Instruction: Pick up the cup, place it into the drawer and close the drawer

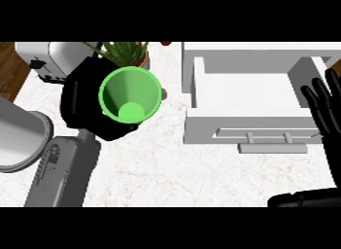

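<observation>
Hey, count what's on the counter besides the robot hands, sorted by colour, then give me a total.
Green: 2, the cup and the potted plant
White: 1, the open drawer
Silver: 1, the toaster
Grey-white: 1, the large cylinder
Brown: 1, the small round item beside the cup
Total: at least 6

- The worktop (165, 165) is pale marble with faint veining, and it fills most of the view.
- A white drawer unit (248, 95) sits on it at the right, drawer pulled open, handle at the front.
- A toaster (55, 58) stands at the far left.
- A potted plant (130, 52) stands just beside the toaster.
- Wooden floor (1, 68) shows past the worktop's left edge.
</observation>
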Controlling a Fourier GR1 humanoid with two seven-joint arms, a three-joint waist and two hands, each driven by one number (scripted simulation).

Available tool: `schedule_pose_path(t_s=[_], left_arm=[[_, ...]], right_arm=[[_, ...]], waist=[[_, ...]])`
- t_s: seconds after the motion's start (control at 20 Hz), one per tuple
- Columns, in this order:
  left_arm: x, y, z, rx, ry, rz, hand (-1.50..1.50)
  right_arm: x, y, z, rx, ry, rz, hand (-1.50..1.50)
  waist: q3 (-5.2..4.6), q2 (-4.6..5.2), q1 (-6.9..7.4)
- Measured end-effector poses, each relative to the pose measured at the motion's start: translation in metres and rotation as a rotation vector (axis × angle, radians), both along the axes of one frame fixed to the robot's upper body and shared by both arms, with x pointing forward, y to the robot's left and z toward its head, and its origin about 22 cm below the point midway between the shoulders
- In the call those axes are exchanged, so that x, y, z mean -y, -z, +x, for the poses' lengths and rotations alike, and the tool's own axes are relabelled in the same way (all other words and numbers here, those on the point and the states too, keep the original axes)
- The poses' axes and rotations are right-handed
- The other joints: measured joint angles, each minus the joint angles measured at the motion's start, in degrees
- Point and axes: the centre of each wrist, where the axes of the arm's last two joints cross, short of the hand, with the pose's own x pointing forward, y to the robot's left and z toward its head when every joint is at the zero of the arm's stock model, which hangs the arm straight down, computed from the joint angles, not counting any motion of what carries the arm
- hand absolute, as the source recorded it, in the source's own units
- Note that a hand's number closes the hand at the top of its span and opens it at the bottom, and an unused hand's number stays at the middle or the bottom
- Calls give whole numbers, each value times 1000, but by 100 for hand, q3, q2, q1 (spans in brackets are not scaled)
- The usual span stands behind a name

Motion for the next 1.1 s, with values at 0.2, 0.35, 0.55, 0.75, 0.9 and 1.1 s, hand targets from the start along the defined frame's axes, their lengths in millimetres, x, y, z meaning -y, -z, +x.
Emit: schedule_pose_path(t_s=[0.2,0.35,0.55,0.75,0.9,1.1], left_arm=[[23,-28,14,8,-2,27,150],[37,-46,22,11,-4,54,150],[58,-71,38,9,-11,85,150],[80,-80,46,-1,2,116,150],[97,-84,53,-20,3,141,150],[111,-82,62,-45,-2,172,150]], right_arm=[[1,0,6,9,-2,0,-150],[6,4,4,3,2,0,-150],[8,1,9,-1,-3,7,-150],[7,10,7,-1,1,8,-150],[3,8,11,3,2,6,-150],[6,8,5,3,-1,-4,-150]], waist=[[-1,11,-25],[-1,12,-33],[-1,18,-47],[-1,18,-58],[-2,23,-72],[-1,24,-89]])
